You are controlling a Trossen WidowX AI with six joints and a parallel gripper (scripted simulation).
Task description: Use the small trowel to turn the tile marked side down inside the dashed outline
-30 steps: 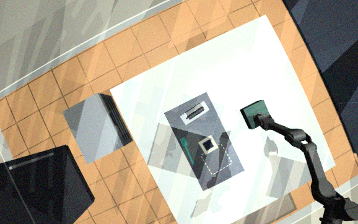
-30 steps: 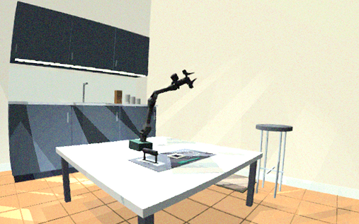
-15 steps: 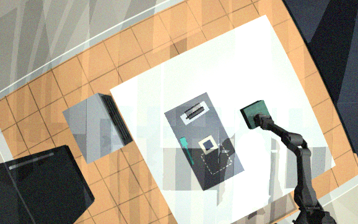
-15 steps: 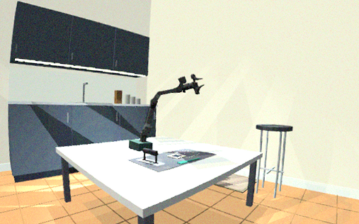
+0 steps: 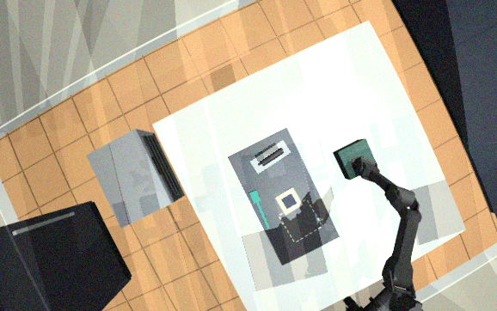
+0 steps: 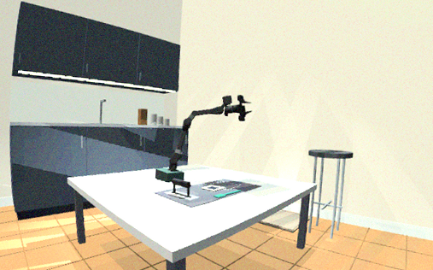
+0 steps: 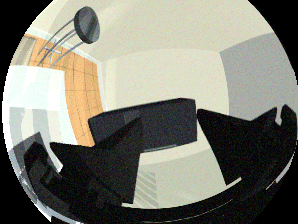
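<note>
The tile (image 5: 281, 209) (image 6: 213, 188), cream with a dark square on its upper face, lies flat on the grey mat (image 5: 242, 165) (image 6: 194, 202). It is beside the dashed outline (image 5: 296, 241), near or slightly over its upper-left corner. The teal trowel (image 5: 260, 211) (image 6: 227, 193) lies along the mat's left edge in the top view, apart from the tile. My gripper (image 6: 250, 107) (image 7: 170, 117) is open and empty, raised high above the table and pointing away sideways. In the top view it is partly cut off at the bottom edge.
A black bar (image 5: 272, 156) (image 6: 182, 183) stands on supports over a white patch at the mat's far end in the top view. The arm rises from a green block (image 5: 353, 151) (image 6: 168, 175) on the white table (image 6: 134, 204). A stool (image 6: 331, 154) (image 7: 87, 25) stands beyond the table.
</note>
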